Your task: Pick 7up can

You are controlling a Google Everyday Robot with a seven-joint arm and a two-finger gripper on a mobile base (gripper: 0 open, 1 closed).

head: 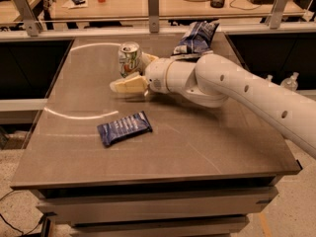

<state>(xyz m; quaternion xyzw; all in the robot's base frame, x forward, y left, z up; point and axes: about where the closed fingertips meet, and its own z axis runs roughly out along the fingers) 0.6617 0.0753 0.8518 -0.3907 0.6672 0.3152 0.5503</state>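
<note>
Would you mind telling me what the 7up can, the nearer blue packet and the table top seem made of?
The 7up can looks like thin metal: silvery top, glossy printed body. The blue packet seems plastic film, crinkled and shiny. The table top is probably laminate, smooth with faint reflections. The end effector sits open right by the can.
</note>
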